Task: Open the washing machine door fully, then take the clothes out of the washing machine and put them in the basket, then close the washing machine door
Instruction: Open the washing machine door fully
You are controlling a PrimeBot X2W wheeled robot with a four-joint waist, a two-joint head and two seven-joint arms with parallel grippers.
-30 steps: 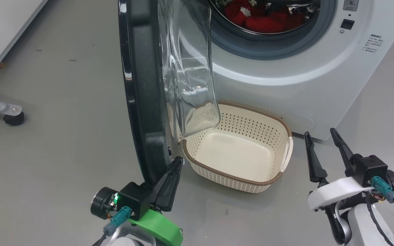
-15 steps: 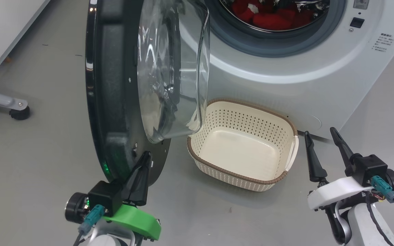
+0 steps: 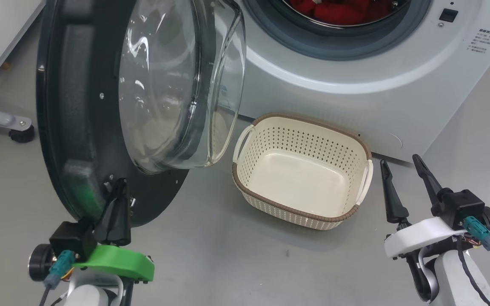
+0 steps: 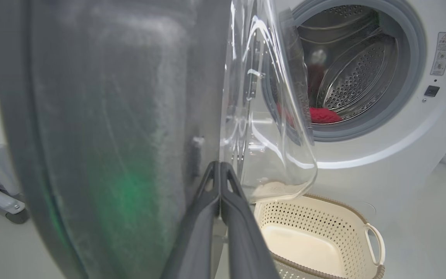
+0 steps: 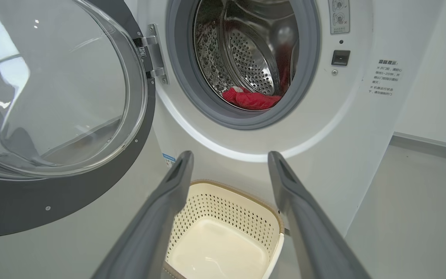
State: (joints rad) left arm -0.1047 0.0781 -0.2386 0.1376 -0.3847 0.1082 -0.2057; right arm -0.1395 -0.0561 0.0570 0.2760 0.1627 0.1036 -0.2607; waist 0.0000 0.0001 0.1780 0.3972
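**Left gripper [image 3: 121,182] shut against the open door; right gripper [image 3: 399,159] spread wide and empty**

At 7 o'clock in the head view, the left gripper's two dark fingers [image 4: 207,217] are pressed flat together with nothing between them. Their tips rest on the inner black rim of the washing machine door [image 3: 79,127], just below the glass bowl [image 3: 164,85]. The right gripper hovers at 4 o'clock with its fingers well apart, holding and touching nothing, just right of the basket [image 3: 300,212].

The door stands open, upright on its edge at 10 o'clock, hinged to the washing machine [image 3: 355,97]. Its clear bulging bowl faces toward 3 o'clock, over the grey floor [image 3: 211,255].

The clothes [image 5: 252,99], a bright red heap with a bit of white, lie low in the steel perforated drum [image 5: 250,58], at 12 o'clock in the head view.

The cream basket sits empty on the floor at the machine's foot, near centre. Its long axis, handle to handle, runs roughly 9 to 3 o'clock, tipped slightly toward 4.
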